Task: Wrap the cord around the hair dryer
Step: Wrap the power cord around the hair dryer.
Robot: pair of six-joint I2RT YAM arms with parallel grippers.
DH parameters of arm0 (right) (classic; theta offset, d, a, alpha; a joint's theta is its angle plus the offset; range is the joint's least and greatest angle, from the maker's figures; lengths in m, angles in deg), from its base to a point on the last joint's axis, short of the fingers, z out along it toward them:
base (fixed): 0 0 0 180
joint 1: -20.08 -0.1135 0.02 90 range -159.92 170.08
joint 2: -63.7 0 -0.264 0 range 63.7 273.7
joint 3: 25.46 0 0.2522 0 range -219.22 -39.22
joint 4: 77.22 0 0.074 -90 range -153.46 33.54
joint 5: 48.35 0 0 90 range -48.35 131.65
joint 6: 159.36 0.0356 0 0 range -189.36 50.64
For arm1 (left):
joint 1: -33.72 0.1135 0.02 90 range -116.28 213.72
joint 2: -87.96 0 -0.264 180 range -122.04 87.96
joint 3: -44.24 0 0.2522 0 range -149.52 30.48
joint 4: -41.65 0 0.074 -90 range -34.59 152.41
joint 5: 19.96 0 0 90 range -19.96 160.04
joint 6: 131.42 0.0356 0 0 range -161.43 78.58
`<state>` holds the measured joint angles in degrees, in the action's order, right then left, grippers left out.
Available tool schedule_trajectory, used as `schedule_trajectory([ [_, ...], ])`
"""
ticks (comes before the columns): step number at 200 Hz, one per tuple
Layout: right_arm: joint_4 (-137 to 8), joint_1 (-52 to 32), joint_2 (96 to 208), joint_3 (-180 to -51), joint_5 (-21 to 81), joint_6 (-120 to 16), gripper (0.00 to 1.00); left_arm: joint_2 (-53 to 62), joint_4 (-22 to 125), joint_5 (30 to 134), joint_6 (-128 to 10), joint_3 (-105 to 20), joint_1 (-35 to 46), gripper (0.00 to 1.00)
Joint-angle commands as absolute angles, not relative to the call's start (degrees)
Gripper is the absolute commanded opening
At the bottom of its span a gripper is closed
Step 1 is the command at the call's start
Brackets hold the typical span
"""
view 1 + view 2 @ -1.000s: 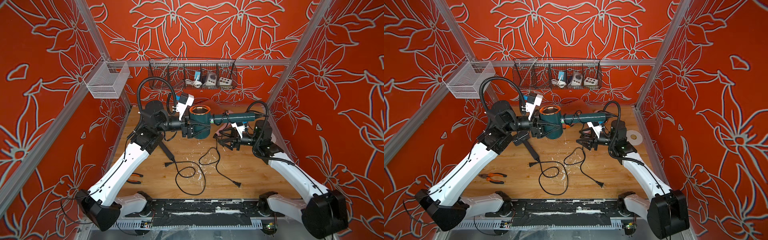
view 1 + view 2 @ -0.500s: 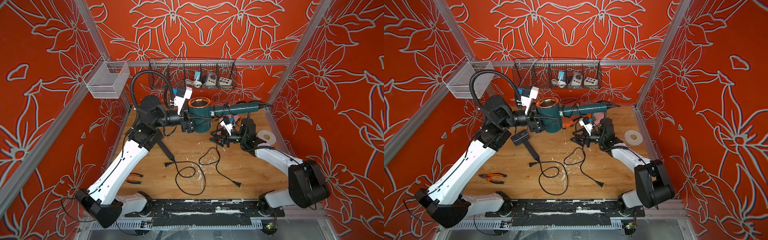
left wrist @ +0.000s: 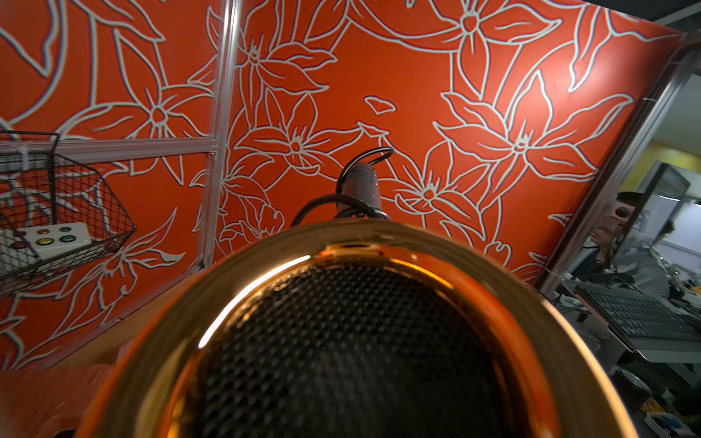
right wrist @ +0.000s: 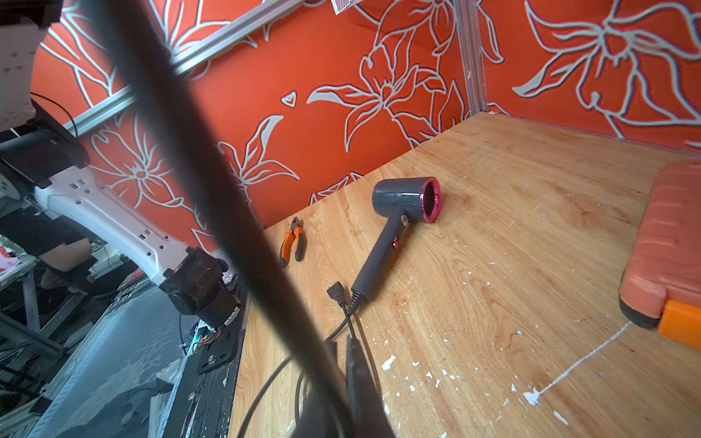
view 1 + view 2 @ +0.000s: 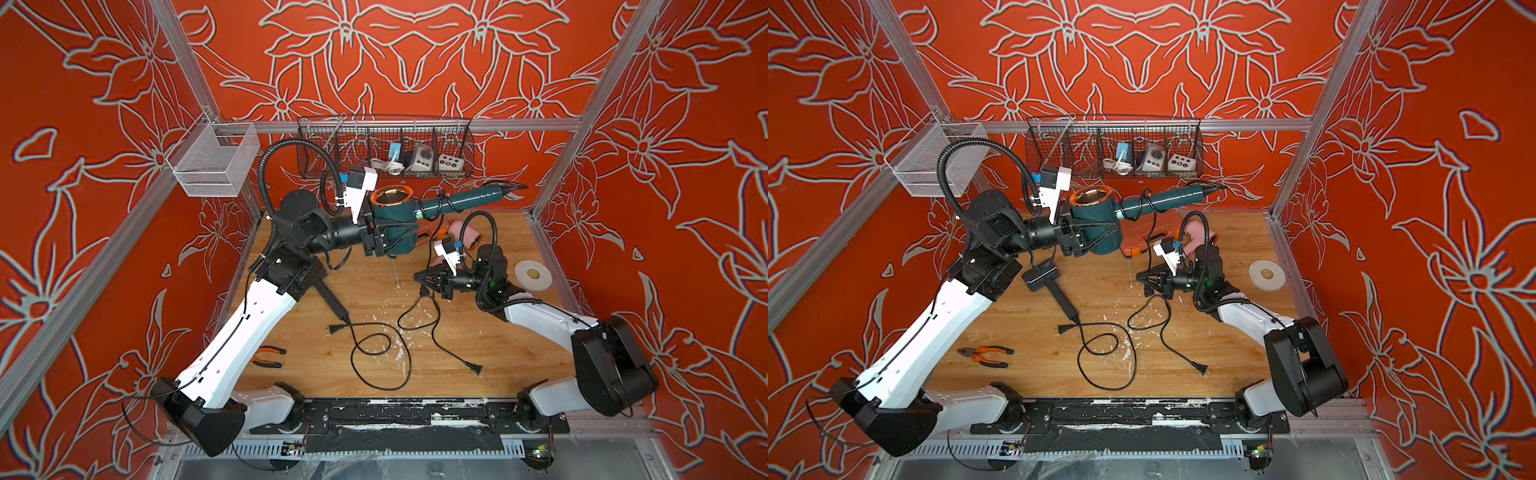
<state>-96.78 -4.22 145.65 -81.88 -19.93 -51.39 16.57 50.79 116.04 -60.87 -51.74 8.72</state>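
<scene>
Two grips are set. Your left gripper (image 5: pixel 380 243) is clamped on the barrel of the dryer (image 5: pixel 398 215), which is held up off the table (image 5: pixel 374 291) near the back wall. Your right gripper (image 5: pixel 420 278) is pinched tight on the cord (image 5: pixel 432 309).

What matters next is the handle (image 5: pixel 461 201). It runs roughly level, away from the left gripper toward the right wall, and the right fingers sit below it and further forward, close above the table.

A turn or so of cord already rings the handle near the barrel. From there the cord drops to the right fingers, then trails in loose loops to the plug (image 5: pixel 477 368).

I judge the right arm should do the winding: carry the cord up and over, across that axis. The grey dryer (image 4: pixel 402 204) and its own cord lie nearby, so don't snag them.
</scene>
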Motion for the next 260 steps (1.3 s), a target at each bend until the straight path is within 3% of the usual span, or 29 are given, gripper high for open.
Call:
schedule_trajectory([
  [1,-96.64,-4.13,143.83,-81.13,-17.13,-49.23,0.00,18.62,44.55,109.19,-60.78,-51.04,9.78,0.00],
  [27,-89.56,-5.16,140.79,-80.95,-14.71,-50.81,0.00,18.35,45.53,103.39,-59.57,-49.90,11.35,0.00],
  [68,-59.42,-10.15,132.41,-85.98,-6.49,-64.78,0.00,17.06,44.45,96.07,-60.53,-47.13,15.79,0.00],
  [156,-7.28,-23.67,132.60,-116.49,19.19,-82.44,0.00,8.15,61.40,89.73,-48.81,-50.72,17.19,0.00],
  [194,2.43,-26.32,134.72,-128.96,31.38,-85.71,0.00,8.36,65.90,94.08,-47.62,-48.10,17.04,0.00],
  [260,1.63,-26.37,137.75,-138.87,46.84,-96.17,0.00,13.44,70.57,101.51,-46.46,-38.61,11.54,0.00],
])
